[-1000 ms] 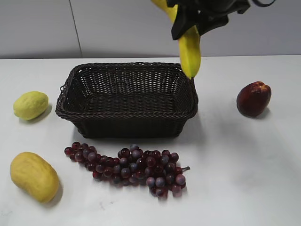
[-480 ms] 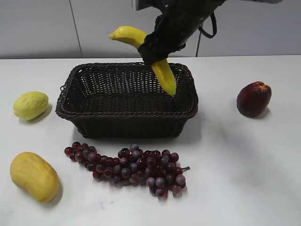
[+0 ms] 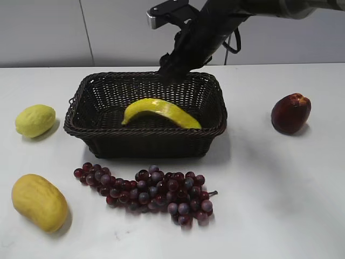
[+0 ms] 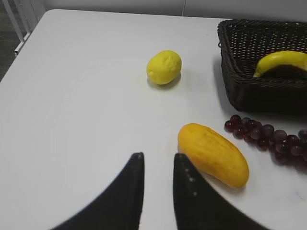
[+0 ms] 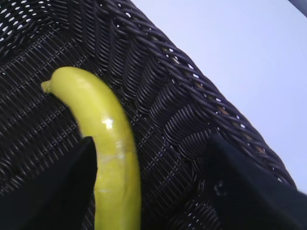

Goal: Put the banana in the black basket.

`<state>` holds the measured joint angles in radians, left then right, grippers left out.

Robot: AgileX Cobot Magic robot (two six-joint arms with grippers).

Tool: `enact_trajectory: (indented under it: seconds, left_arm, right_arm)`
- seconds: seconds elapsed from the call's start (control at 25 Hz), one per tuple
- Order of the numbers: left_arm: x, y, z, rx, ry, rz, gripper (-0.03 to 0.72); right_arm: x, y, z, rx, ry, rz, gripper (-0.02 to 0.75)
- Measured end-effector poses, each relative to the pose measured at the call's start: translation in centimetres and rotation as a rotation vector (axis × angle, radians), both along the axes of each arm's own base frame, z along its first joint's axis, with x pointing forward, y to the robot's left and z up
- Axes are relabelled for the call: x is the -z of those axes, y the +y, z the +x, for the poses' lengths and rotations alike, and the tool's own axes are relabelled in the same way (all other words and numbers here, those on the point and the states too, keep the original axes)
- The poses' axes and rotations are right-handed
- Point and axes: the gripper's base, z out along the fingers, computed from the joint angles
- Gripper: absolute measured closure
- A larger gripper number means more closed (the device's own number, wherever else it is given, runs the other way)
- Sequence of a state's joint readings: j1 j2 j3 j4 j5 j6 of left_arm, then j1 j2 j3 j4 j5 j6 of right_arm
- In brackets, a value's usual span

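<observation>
One banana (image 3: 160,112) is lying inside the one black basket (image 3: 86,127), resting on the woven floor with its arch upward and its ends pointing toward the left and right walls; in the right wrist view the banana (image 5: 109,152) is running lengthwise along the basket floor, close to the flared side wall of the black basket (image 5: 163,91); the right gripper (image 3: 168,67) is hanging over the rear rim of the basket, above the banana and not touching it; its two dark fingers (image 5: 53,191) are standing wide apart, one on either side of the fruit, with nothing clamped between them; the left gripper (image 4: 157,189) is hovering over the bare white table (image 4: 81,96) well left of the basket, its two fingers separated by a narrow gap and holding nothing; four items are lying on the table outside the basket count as follows: one small pale-yellow lemon-like fruit (image 3: 35,120) left of the basket, one oval orange-yellow fruit (image 3: 39,202) at the front left, one bunch of dark red grapes (image 3: 148,193) just in front of the basket, and one dark red apple (image 3: 290,113) well to the right; each of these is sitting apart from the basket wall
</observation>
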<state>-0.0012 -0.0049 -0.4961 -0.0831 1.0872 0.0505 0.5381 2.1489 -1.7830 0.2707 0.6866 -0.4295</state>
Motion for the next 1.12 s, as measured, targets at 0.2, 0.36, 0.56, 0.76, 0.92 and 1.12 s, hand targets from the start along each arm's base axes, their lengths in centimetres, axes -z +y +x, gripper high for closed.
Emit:
enact_trajectory:
  seconds: [0.2,0.36,0.56,0.76,0.92,1.12]
  left_arm:
    - [0.0,0.0,0.0,0.000,0.000,0.000,0.486]
    - [0.0,0.0,0.0,0.000,0.000,0.000,0.486]
    - [0.0,0.0,0.0,0.000,0.000,0.000,0.486]
    - [0.0,0.0,0.0,0.000,0.000,0.000,0.486]
    - [0.0,0.0,0.0,0.000,0.000,0.000,0.486]
    - [0.0,0.0,0.0,0.000,0.000,0.000,0.486]
  right_arm:
    - [-1.9,0.0,-0.5,-0.025,0.061,-0.024,0.135]
    - [-5.0,-0.8,-1.7,-0.022,0.096,-0.052,0.125]
    - [-10.3,-2.9,-4.0,0.047,0.077,-0.084,0.125]
    - [-15.0,-5.8,-7.3,0.157,0.063,-0.100,0.134]
    - [-17.2,-7.8,-10.3,0.216,0.059,-0.080,0.146]
    - [-17.0,-10.2,-14.1,0.264,0.090,-0.092,0.147]
